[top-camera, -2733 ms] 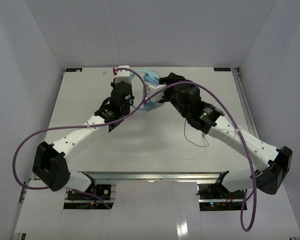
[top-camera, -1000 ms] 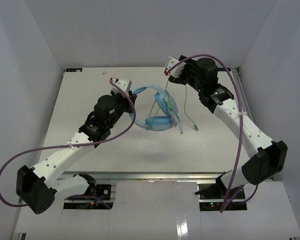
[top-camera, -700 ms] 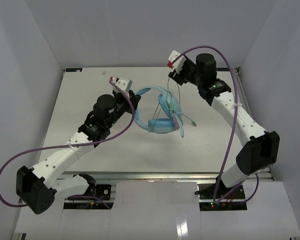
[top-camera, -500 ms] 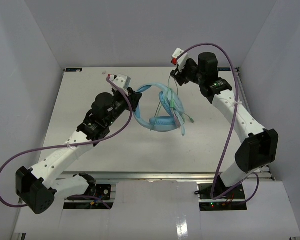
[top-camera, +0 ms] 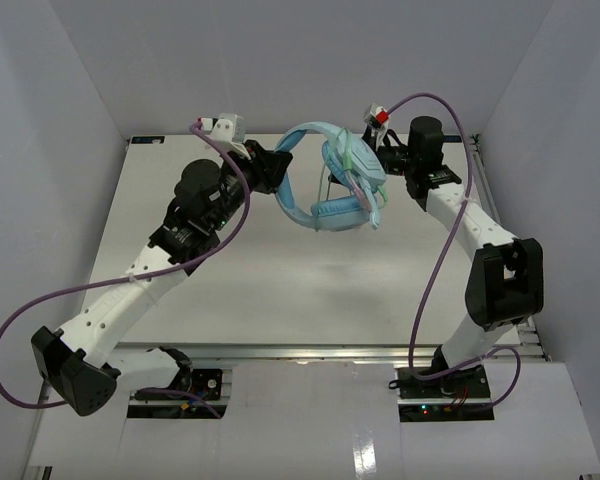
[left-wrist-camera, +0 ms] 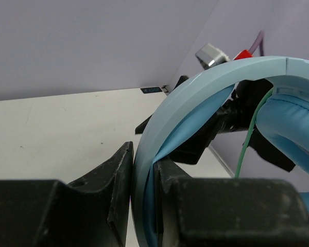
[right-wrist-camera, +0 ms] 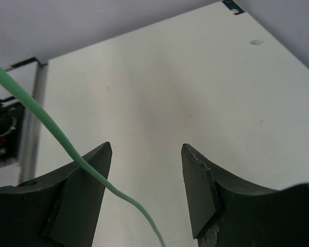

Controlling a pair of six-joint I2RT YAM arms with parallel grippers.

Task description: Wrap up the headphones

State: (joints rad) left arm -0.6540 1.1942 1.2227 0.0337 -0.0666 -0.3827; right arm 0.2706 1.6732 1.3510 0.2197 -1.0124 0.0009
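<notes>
Left wrist view shows the left gripper (left-wrist-camera: pixel 143 175) clamped on the headband (left-wrist-camera: pixel 195 98) of the headphones (top-camera: pixel 338 212), aloft over the far side of the table (top-camera: pixel 280 290), while the right gripper (right-wrist-camera: pixel 146 154) gapes (cord (right-wrist-camera: pixel 36 113) merely brushing one jaw) and should pinch that cord before winding.

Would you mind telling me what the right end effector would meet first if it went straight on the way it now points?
Probably the left side wall: the right end effector stands open with nothing between, and the cord only skirts one finger.
</notes>
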